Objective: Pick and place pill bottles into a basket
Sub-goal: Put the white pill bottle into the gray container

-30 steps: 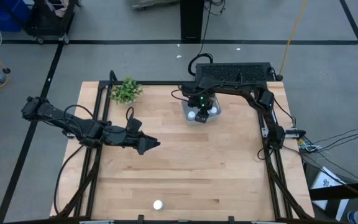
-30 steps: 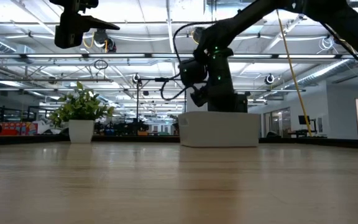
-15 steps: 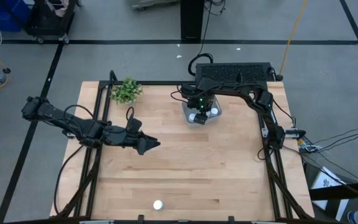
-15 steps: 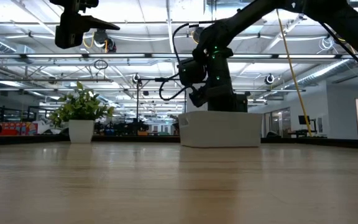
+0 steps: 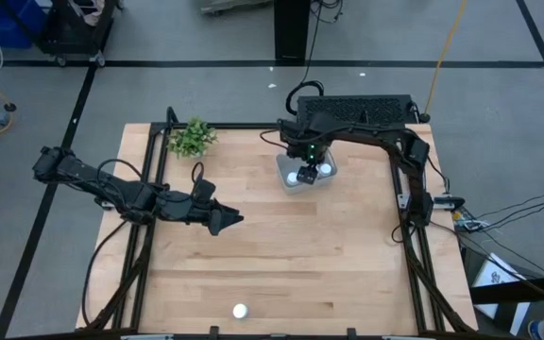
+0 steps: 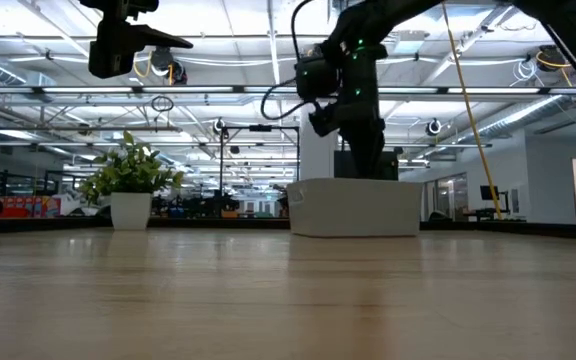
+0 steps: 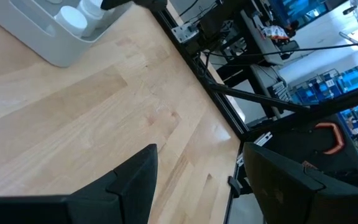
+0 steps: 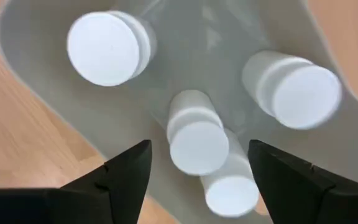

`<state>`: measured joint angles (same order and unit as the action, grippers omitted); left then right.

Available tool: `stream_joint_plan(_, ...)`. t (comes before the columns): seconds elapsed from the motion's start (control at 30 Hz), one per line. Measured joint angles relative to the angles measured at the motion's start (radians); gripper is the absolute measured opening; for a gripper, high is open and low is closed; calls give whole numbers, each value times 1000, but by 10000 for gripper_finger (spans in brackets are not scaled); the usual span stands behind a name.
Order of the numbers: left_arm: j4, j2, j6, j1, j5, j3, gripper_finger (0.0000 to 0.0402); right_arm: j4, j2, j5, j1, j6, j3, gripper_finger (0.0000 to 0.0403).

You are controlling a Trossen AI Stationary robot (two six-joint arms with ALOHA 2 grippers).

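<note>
The pale grey-blue basket point(image 5: 306, 175) stands at the table's far middle; it also shows in the low view point(image 6: 354, 207). Several white pill bottles point(image 8: 194, 138) are inside it. One more bottle point(image 5: 240, 310) stands alone near the table's near edge. My right gripper point(image 8: 199, 149) is open and empty, raised right above the basket point(image 6: 343, 105). My left gripper point(image 5: 227, 219) is open and empty, above the table's left middle; its fingers point(image 7: 135, 180) point toward the basket's side point(image 7: 39, 43).
A small green plant point(image 5: 192, 138) in a white pot point(image 6: 131, 210) stands at the far left corner. A black frame rail point(image 5: 407, 217) runs along the table's right side. Bare wood point(image 5: 300, 255) lies between the basket and the lone bottle.
My right gripper has gone up out of the basket and now hangs clear above it. The bottles stay in the basket.
</note>
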<state>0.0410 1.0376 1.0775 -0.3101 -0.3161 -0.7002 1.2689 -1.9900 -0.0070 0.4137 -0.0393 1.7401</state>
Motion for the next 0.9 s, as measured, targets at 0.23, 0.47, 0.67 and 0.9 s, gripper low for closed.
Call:
stream_joint_plan(0.23, -1, 0, 55, 8, 45, 0, 243, 13, 140, 11, -17, 96, 0, 263)
stream_joint_plan(0.47, -63, 0, 77, 48, 159, 0, 243, -46, 355, 9, -86, 297, 0, 263)
stream_joint_plan(0.67, -117, 12, 42, 49, 237, -18, 243, -263, 520, 52, -197, 505, 1, 263)
stream_joint_plan(0.9, 179, 119, -25, -38, 263, -200, 243, -429, 602, 222, -370, 616, 1, 263)
